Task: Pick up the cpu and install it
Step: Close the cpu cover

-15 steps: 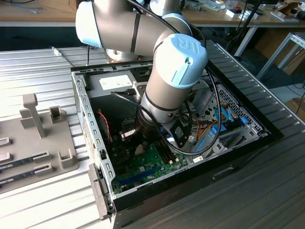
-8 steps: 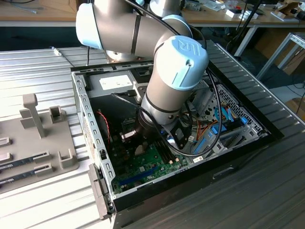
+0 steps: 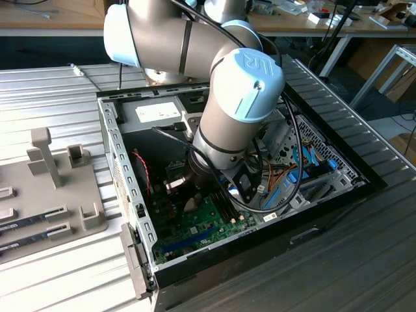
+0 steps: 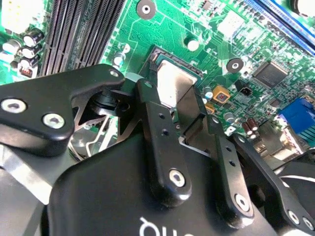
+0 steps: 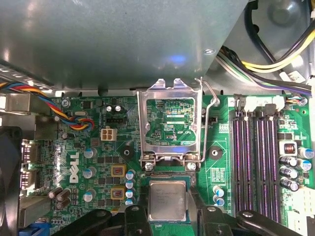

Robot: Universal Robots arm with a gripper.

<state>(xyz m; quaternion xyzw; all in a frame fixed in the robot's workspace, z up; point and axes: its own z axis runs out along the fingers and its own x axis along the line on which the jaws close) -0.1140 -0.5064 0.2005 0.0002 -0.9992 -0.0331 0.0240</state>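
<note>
The black two-fingered gripper [image 4: 183, 105], nearest the lens in the second wrist view, is seen across the lower half of that frame, its matte linkage arms and screw heads running up toward the centre. Beyond it, the green motherboard [image 4: 206, 29] is spread over the upper half, inside the open black-and-steel computer case [image 3: 120, 153] recorded at the centre of the exterior view, into which the grey arm with pale blue joint caps [image 3: 244, 84] is lowered.

The small flat square cpu with silver-grey metal lid and green rim [image 5: 168, 200] is found at lower centre of the first wrist view, with black fingers [image 5: 135, 219] set against its two opposite sides; the gripper is judged to be clenched on the cpu.

The key relation is noted in the first wrist view: the opened steel socket frame with its wire lever [image 5: 170, 123] lies directly above the cpu in the frame, just beside it, not yet over it.

The cpu's near edge is in view just above the frame's bottom. Whether the chip touches the board cannot be told.
</note>
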